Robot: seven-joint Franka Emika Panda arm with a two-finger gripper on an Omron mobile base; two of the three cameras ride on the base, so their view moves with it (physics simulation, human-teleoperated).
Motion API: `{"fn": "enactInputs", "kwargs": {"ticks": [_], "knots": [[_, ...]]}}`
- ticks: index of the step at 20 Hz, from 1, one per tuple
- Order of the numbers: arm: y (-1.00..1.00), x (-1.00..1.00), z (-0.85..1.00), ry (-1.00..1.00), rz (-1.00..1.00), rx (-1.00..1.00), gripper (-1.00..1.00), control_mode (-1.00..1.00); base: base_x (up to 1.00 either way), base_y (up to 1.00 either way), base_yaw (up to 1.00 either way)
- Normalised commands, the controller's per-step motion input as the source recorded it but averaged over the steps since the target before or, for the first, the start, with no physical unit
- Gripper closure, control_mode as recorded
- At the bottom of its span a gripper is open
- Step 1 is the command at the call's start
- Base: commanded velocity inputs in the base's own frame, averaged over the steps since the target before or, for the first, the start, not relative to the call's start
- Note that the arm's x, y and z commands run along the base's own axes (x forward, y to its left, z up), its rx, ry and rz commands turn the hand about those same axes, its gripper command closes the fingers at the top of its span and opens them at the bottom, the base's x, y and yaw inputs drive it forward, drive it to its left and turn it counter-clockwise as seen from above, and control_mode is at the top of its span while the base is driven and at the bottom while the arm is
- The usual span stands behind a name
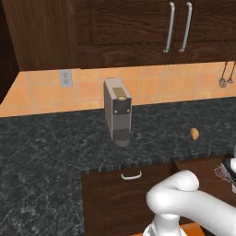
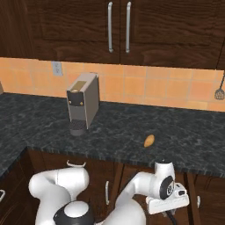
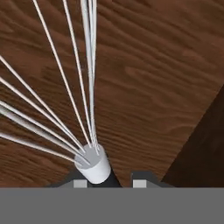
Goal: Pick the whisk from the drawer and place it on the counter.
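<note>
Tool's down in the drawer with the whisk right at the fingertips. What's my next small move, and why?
Probably lift straight up. In the hand view the whisk sits between the tool fingertips, its silver collar at them and wires fanning away over the drawer floor, so it looks gripped, though contact isn't certain. The counter lies above the tool, so rise before moving over.

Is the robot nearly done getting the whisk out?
About halfway, it seems. Done: the claw sits around the whisk, right at its collar, apparently gripping. In hand: the whisk hangs over the drawer's wooden floor, low beside the cabinets. Left: lifting it up and setting it on the black counter.
</note>
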Motion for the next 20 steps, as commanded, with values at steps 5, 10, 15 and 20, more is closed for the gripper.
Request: {"fn": "enactInputs", "kwargs": {"ticks": [5, 10, 15, 20], "knots": [[0.49, 0.53, 1.00, -0.15, 0.01, 0.00, 1.00, -1.00, 0.00, 0.00, 0.00], [0.63, 1.00, 1.00, -0.07, -0.01, 0.00, 1.00, -1.00, 0.00, 0.00, 0.00], [1.00, 0.99, 1.00, -0.01, 0.00, 0.00, 1.00, -1.00, 0.00, 0.00, 0.00], [1.00, 1.00, 0.44, 0.01, 0.00, 0.03, 1.00, -1.00, 0.00, 0.00, 0.00]]}}
